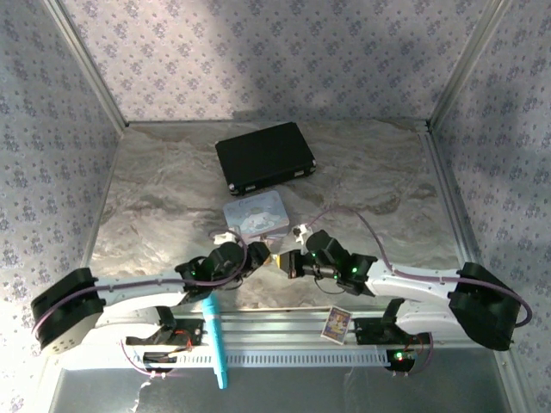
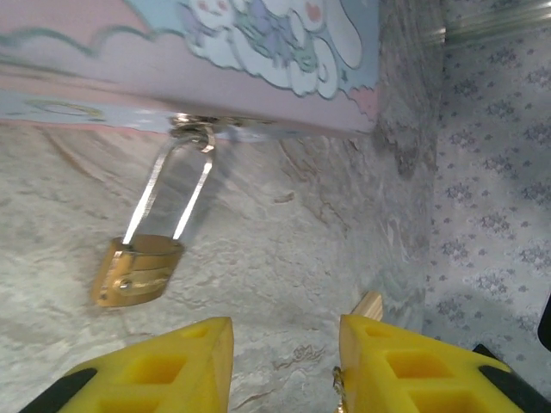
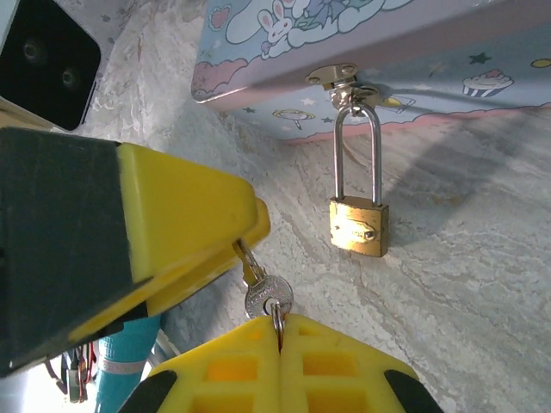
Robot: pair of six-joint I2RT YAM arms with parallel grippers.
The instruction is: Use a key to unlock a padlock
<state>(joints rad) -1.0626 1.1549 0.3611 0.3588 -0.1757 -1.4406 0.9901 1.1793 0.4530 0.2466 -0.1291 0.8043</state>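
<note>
The brass padlock [image 3: 358,225] hangs by its silvery shackle from the hasp of a pastel tin [image 3: 430,52] and rests on the marble table. My right gripper [image 3: 279,320] is shut on the ring of the small silver key [image 3: 269,297]. The key's blade points up against a yellow finger [image 3: 172,224] of my left gripper. In the left wrist view the left gripper [image 2: 286,331] is open. The key's tip [image 2: 338,379] shows at the inner face of its right finger, and the padlock [image 2: 138,271] lies ahead to the left. Both grippers meet just in front of the tin [image 1: 256,215].
A black case [image 1: 264,157] lies behind the tin. A teal pen [image 1: 214,340] and a small card [image 1: 337,324] sit by the arm bases. A tan block [image 2: 370,303] shows behind the left gripper's right finger. Patterned walls close in three sides.
</note>
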